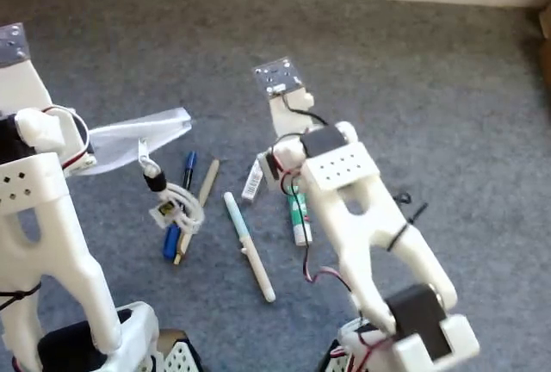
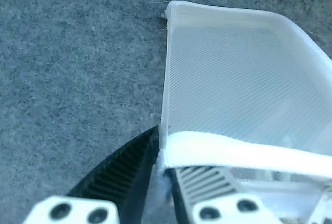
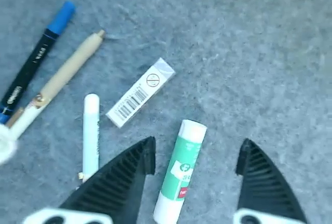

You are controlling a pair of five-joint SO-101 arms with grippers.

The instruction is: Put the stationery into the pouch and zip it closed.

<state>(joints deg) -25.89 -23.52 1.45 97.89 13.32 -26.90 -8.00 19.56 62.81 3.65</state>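
The grey carpeted table (image 1: 430,88) has open room along its far side and to the right; the stationery lies bunched between the two arms. The white mesh pouch (image 1: 142,135) stretches from the left arm toward the middle. In the left wrist view, the left gripper (image 2: 161,149) is pinched closed on the pouch's banded edge. The mesh looks see-through and probably holds nothing, though the near end is hard to read.

The right gripper (image 3: 197,149) hangs with its jaws spread wide on either side of the green-and-white glue stick (image 3: 179,175), holding nothing. A white pen (image 1: 250,247) lies just beside the glue stick. A blue pen (image 1: 181,204) and a tan pen (image 1: 200,204) lie side by side near the pouch, with a coiled white cord (image 1: 182,204) across them. The right wrist view shows the barcode on the small white box (image 3: 140,93) near the glue stick's cap.
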